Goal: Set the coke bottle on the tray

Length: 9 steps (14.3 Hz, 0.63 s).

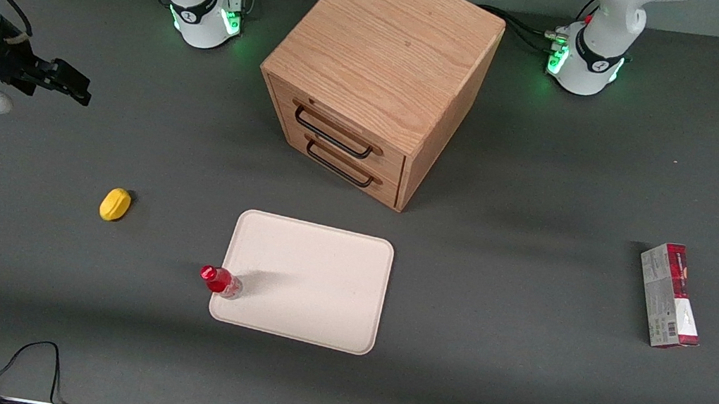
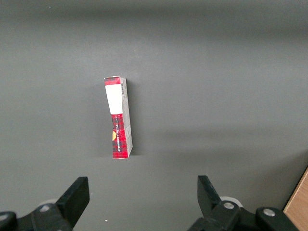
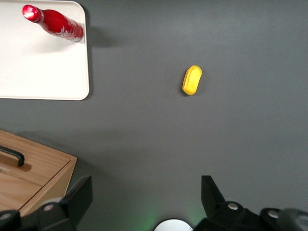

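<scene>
The coke bottle [image 1: 221, 282], tiny with a red cap, red label and clear base, stands upright on the cream-beige tray [image 1: 311, 287], at the tray's corner nearest the front camera on the working arm's side. Both also show in the right wrist view: bottle [image 3: 55, 23], tray [image 3: 43, 72]. My right gripper [image 1: 67, 83] is open and empty, raised high above the table at the working arm's end, well away from the bottle. In its wrist view the gripper [image 3: 144, 197] has its fingers wide apart with nothing between them.
A yellow lemon-like lump [image 1: 115, 204] lies on the grey table between the gripper and the tray, also in the wrist view [image 3: 192, 80]. The wooden drawer cabinet [image 1: 378, 76] stands farther from the camera than the tray. A red-and-grey carton [image 1: 670, 295] lies toward the parked arm's end.
</scene>
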Each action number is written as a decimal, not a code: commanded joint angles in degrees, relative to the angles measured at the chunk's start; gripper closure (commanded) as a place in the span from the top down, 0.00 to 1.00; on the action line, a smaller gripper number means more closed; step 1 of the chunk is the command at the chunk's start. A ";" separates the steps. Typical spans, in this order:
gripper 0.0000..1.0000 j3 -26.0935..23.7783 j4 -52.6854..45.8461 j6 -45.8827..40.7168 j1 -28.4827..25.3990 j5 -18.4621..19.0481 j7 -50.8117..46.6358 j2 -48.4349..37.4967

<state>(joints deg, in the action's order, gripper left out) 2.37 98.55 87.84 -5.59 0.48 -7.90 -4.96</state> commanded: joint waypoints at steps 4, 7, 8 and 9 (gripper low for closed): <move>1.00 2.83 -1.87 -1.44 0.65 -2.23 1.75 0.56; 1.00 0.62 -1.96 -1.36 2.87 -2.33 1.75 0.39; 1.00 0.61 -2.57 -1.44 2.96 -2.24 1.75 0.39; 1.00 0.61 -3.01 -1.70 3.22 -2.24 1.84 0.39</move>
<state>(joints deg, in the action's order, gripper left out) 3.69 97.70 87.36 -3.56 -0.52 -7.28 -4.94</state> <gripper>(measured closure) 0.000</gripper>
